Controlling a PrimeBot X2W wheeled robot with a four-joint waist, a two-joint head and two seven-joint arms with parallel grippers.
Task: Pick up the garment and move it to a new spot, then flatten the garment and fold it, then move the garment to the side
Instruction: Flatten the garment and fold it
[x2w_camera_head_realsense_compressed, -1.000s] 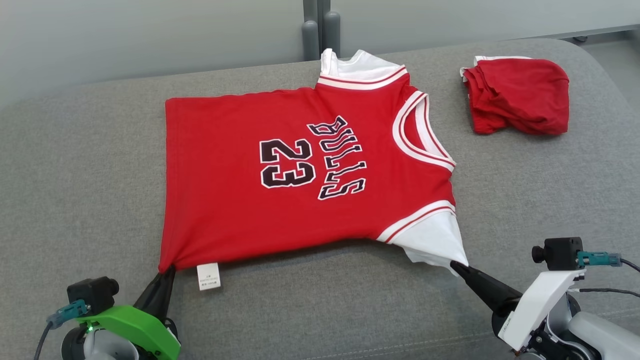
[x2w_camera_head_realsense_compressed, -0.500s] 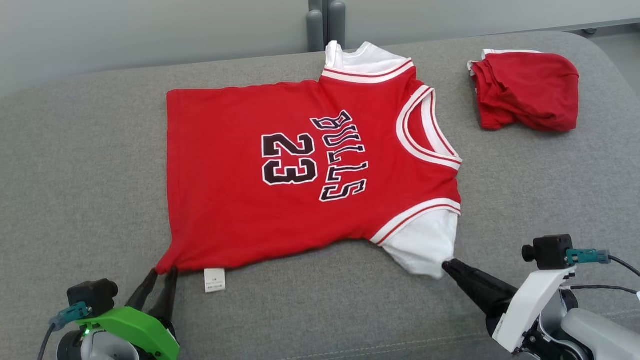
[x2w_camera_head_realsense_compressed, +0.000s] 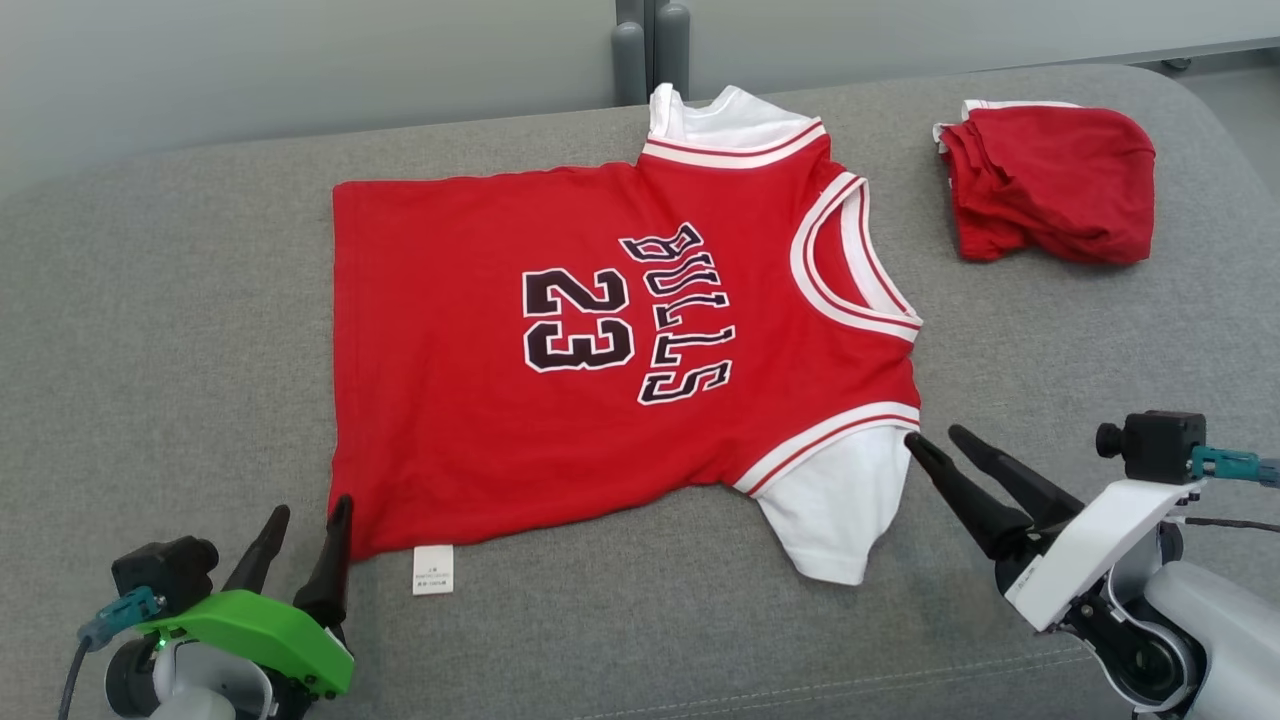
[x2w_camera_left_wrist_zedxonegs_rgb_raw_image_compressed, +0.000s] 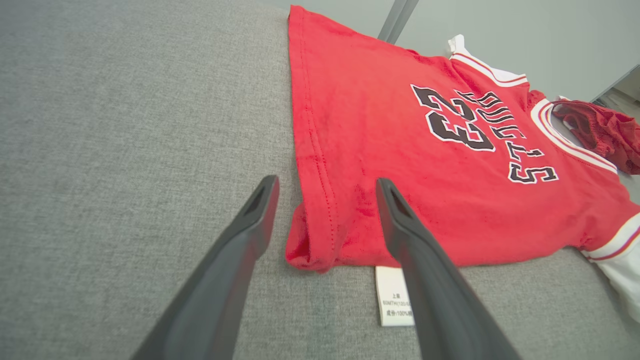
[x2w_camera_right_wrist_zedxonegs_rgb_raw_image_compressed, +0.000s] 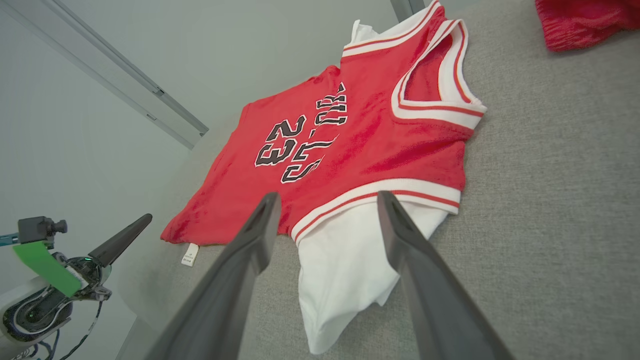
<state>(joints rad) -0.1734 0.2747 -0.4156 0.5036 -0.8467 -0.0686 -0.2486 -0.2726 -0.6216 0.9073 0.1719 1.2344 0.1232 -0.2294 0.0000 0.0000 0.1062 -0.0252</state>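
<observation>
Jersey (x2w_camera_head_realsense_compressed: 600, 340) flat, centre frame on grey cushion (x2w_camera_head_realsense_compressed: 150, 300) | L gripper (x2w_camera_head_realsense_compressed: 312, 506) lower left, fingers spread astride hem corner (x2w_camera_left_wrist_zedxonegs_rgb_raw_image_compressed: 305, 250) | R gripper (x2w_camera_head_realsense_compressed: 933, 434) lower right, spread, just beside white sleeve (x2w_camera_head_realsense_compressed: 830, 510)

Ahead of the dark jaws of the green-shelled left gripper (x2w_camera_head_realsense_compressed: 312, 505) and white-shelled right gripper (x2w_camera_head_realsense_compressed: 933, 436), the red garment (x2w_camera_head_realsense_compressed: 450, 420) shows black white-outlined lettering (x2w_camera_head_realsense_compressed: 575, 322), white-and-red striped trim (x2w_camera_head_realsense_compressed: 830, 432), white sleeves (x2w_camera_head_realsense_compressed: 830, 510) and a white label (x2w_camera_head_realsense_compressed: 433, 569), on grey woven upholstery (x2w_camera_head_realsense_compressed: 150, 350), with a red bundle (x2w_camera_head_realsense_compressed: 1060, 190) beyond the right jaws.
</observation>
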